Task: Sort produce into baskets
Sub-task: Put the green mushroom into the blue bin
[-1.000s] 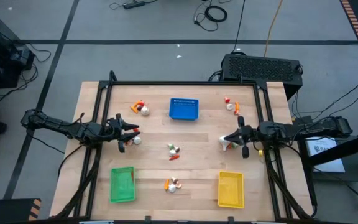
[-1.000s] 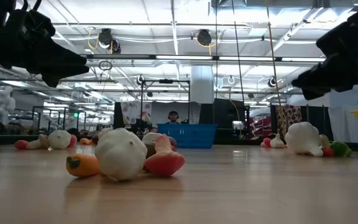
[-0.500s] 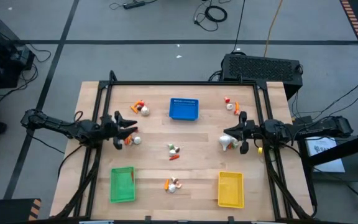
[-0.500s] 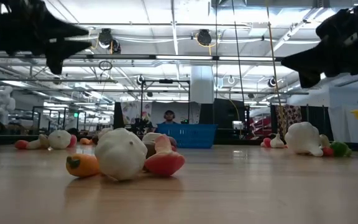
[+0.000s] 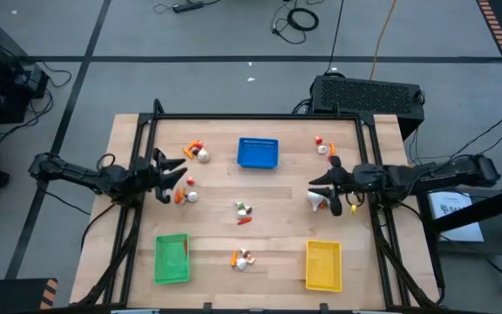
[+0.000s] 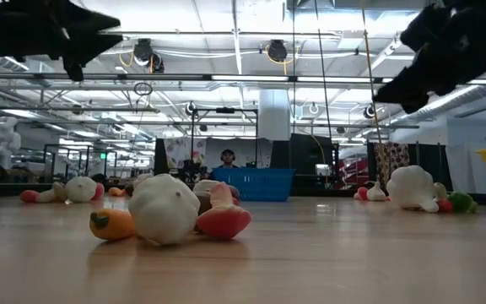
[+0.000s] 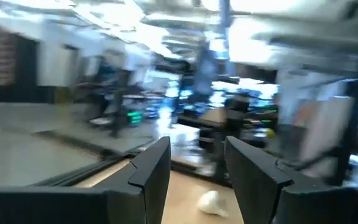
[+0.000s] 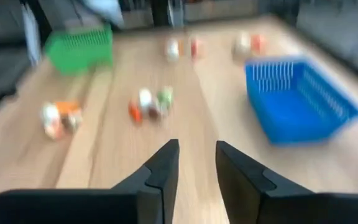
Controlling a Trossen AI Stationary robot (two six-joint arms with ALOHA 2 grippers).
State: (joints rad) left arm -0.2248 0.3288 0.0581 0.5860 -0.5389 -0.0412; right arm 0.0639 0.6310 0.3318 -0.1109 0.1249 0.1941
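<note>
Toy produce lies in small heaps on the wooden table: one [image 5: 197, 151] at the far left, one [image 5: 184, 196] under my left gripper, one [image 5: 244, 210] in the middle, one [image 5: 242, 258] near the front, one [image 5: 320, 201] under my right gripper, one [image 5: 323, 146] at the far right. The blue basket [image 5: 258, 152] stands at the far middle, the green basket [image 5: 172, 258] at the near left and the yellow basket [image 5: 323, 264] at the near right. My left gripper [image 5: 174, 169] hangs open and empty above the table's left side. My right gripper [image 5: 321, 182] hangs open and empty above the right side.
A black frame [image 5: 260, 117] runs along the table's far edge and sides. In the low view a white bulb with orange and red pieces [image 6: 165, 211] lies closest. The right wrist view shows the blue basket [image 8: 298, 99] and the green basket [image 8: 79, 46] with toy produce between them.
My left gripper has risen and drawn back toward the table's left and far side, away from the heap below it, tipping its fingers up toward level. My right gripper has risen above its heap and shifted slightly toward the far edge. No produce has moved.
</note>
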